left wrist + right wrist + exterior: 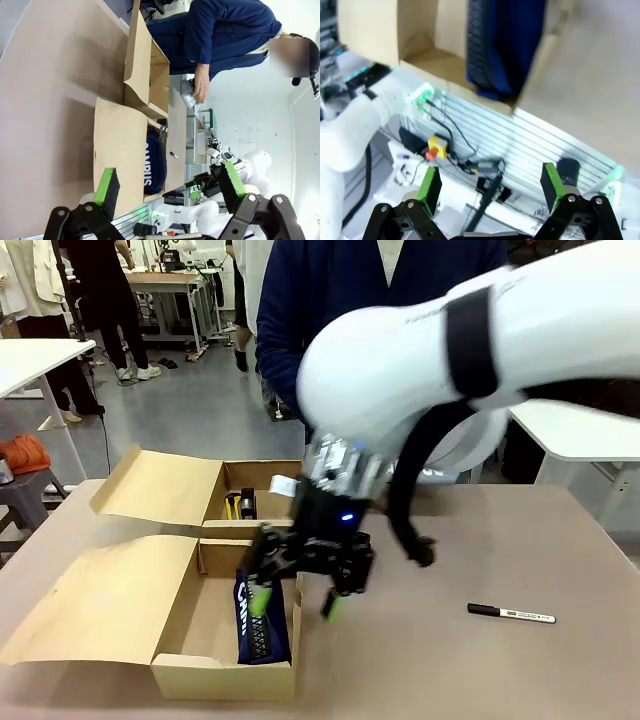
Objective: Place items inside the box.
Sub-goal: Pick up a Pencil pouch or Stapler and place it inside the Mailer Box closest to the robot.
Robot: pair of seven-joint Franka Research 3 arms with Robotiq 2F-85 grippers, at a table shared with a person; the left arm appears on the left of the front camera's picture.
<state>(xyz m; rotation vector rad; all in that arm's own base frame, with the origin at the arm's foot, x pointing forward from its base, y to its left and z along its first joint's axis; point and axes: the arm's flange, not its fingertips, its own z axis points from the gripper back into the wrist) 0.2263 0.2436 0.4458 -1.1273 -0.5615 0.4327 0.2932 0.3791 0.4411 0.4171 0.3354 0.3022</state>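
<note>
Left gripper (pixel 169 182) spread wide, empty. Navy pouch (pixel 256 625) in larger compartment of box (pixel 225 678). Right gripper (pixel 295 603) above that compartment's right wall, fingers apart, empty. Marker pen (pixel 510 614) on table (pixel 450 665), well right. Farther, in smaller compartment: yellow knife (pixel 232 505), black stapler (pixel 247 503).

- Box (pixel 225 680) sits on the left half of the surface (pixel 480 670), by its near edge.
- Both lids (pixel 110 600) lie open to the box's left.
- Pouch (pixel 252 625) is in the near compartment, along its right wall.
- Knife (pixel 233 504) and stapler (pixel 248 503) lie side by side in the far compartment.
- Marker (pixel 511 614) lies well right of the box.
- Right hand (pixel 296 602) is over the box's right wall.
</note>
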